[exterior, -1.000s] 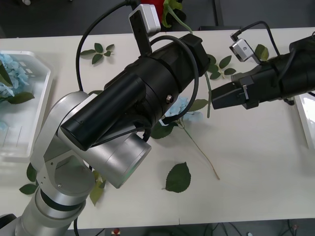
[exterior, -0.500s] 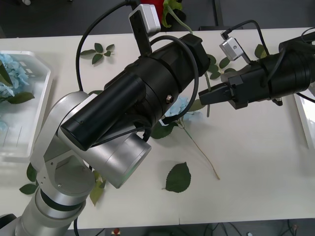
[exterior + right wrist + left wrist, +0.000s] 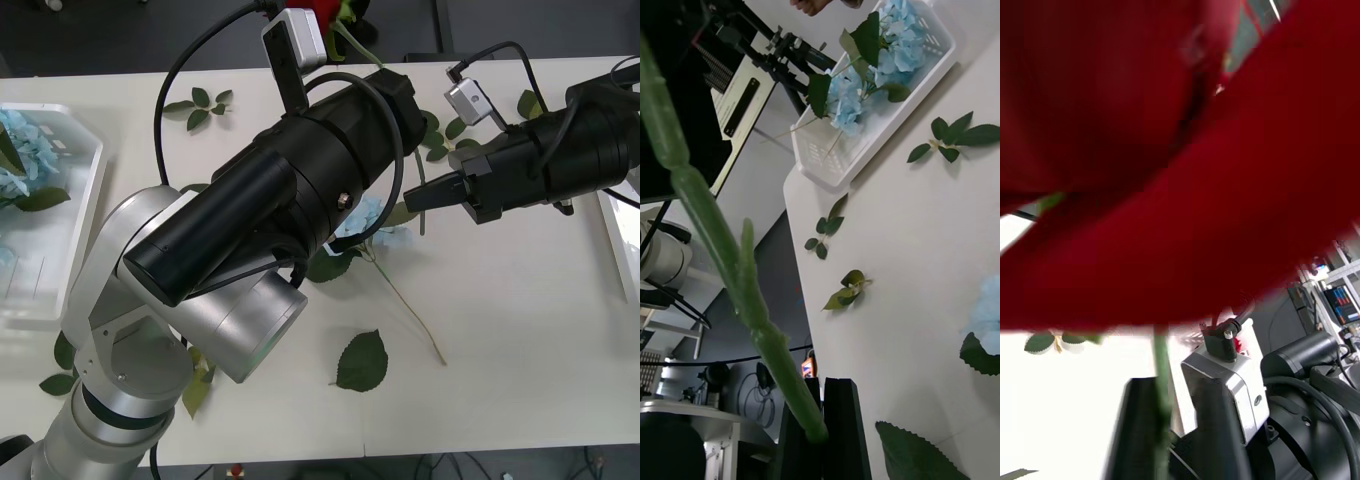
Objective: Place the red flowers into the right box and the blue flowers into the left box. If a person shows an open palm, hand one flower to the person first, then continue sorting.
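While red rose [image 3: 318,10] sits high at table's far edge, head cropped by frame top, stem [image 3: 730,262] runs down between arms. Right gripper [image 3: 412,195] pinches that stem, black fingers closed on it; it has edged leftward since a second ago. Left gripper at end of own bulky arm has stem between its fingers, whether holding or letting go cannot be told. Blue hydrangea [image 3: 372,215] lies on table [image 3: 520,330], half hidden. Left box [image 3: 85,215] holds blue flowers [image 3: 865,71].

Front camera looks down from above; both wrist cameras sit close against the rose stem [image 3: 730,270]
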Motion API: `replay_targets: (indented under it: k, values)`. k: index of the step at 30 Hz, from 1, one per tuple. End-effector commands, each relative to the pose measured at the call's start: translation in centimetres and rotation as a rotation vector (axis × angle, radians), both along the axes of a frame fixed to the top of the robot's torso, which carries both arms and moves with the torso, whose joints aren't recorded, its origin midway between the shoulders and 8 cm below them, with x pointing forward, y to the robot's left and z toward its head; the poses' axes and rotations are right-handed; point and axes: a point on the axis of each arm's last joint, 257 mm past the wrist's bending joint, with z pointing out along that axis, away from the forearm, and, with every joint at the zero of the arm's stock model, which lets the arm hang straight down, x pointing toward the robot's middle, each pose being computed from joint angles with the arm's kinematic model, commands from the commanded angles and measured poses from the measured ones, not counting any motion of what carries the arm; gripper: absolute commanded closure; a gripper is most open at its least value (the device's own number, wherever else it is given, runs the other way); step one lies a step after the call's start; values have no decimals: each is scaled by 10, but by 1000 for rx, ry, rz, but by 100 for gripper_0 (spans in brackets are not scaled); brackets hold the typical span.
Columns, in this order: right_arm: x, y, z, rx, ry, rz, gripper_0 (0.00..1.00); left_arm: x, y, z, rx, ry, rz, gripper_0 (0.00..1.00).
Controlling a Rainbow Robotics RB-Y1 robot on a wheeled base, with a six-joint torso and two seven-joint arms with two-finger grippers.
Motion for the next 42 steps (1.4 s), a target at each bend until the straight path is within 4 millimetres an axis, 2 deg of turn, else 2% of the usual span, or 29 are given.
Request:
replay_targets:
  k: [1, 9, 12, 14, 15, 17, 18, 20, 21, 23, 24, 26, 29, 35, 39, 42]
  values:
    - [-3, -4, -2, -27, 19, -12, 100, -15, -11, 20, -25, -48, -30, 0]
    - [4, -22, -2, -63, 26, -54, 100, -15, -11, 20, -25, -48, -30, 0]
    - [19, -44, -6, -126, 42, -134, 100, -15, -11, 20, -25, -48, -30, 0]
    - [41, -77, -13, -230, 21, -235, 100, -15, -11, 20, -25, -48, -30, 0]
    - [47, -87, -16, -263, 18, -266, 100, -15, -11, 20, -25, -48, -30, 0]
    - [63, -128, -25, -370, 31, -374, 100, -15, -11, 20, -25, -48, -30, 0]
    - [66, -139, -27, -397, 38, -400, 100, -15, -11, 20, -25, -48, -30, 0]
    - [77, -188, -35, -506, 63, -511, 100, -15, -11, 20, -25, -48, -30, 0]
    - [80, -202, -35, -530, 66, -544, 100, -15, -11, 20, -25, -48, -30, 0]
    - [89, -257, -40, -630, 79, -660, 100, -15, -11, 20, -25, -48, -30, 0]
    - [91, -271, -40, -648, 82, -692, 100, -15, -11, 20, -25, -48, -30, 0]
    - [97, -326, -42, -730, 87, -813, 100, -15, -11, 20, -25, -48, -30, 0]
    - [98, -366, -44, -790, 90, -892, 100, -15, -11, 20, -25, -48, -30, 0]
    - [105, -375, -44, -778, 89, -943, 100, -15, -11, 20, -25, -48, -30, 0]
    - [106, -374, -44, -768, 93, -952, 100, -15, -11, 20, -25, -48, -30, 0]
    - [109, -366, -41, -729, 97, -948, 100, -15, -11, 20, -25, -48, -30, 0]
